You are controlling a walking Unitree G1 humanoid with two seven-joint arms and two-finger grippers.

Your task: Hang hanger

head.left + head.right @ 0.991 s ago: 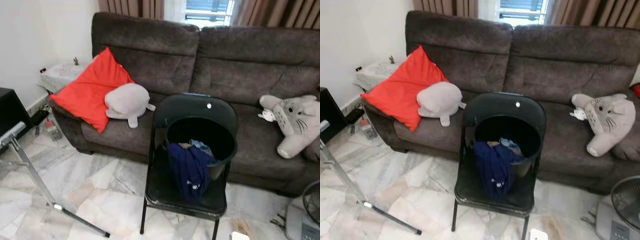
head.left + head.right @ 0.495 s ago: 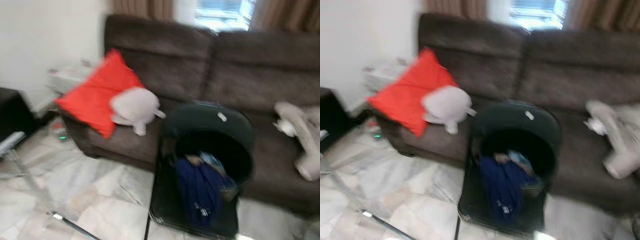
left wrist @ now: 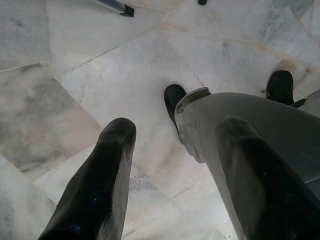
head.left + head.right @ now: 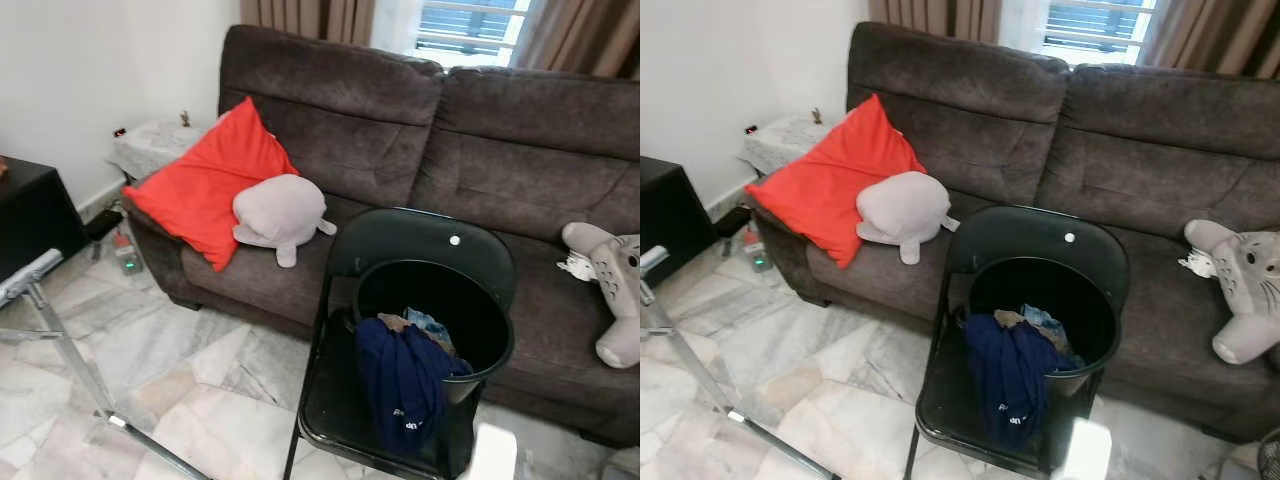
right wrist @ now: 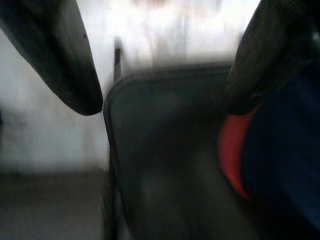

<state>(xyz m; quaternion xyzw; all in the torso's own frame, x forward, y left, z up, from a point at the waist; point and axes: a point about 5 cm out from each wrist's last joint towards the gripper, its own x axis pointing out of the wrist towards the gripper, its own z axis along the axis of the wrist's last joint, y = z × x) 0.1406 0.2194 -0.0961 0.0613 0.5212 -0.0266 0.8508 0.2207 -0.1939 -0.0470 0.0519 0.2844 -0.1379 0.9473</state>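
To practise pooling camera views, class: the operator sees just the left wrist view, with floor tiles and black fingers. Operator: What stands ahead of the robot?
Observer: A black folding chair, in front of a brown sofa.
Operator: Anything on the chair?
Observer: A black bucket, with a navy garment draped over its rim.
Operator: Where is the right gripper?
Observer: The right gripper is open and pointing at the chair's seat, though its view is blurred.
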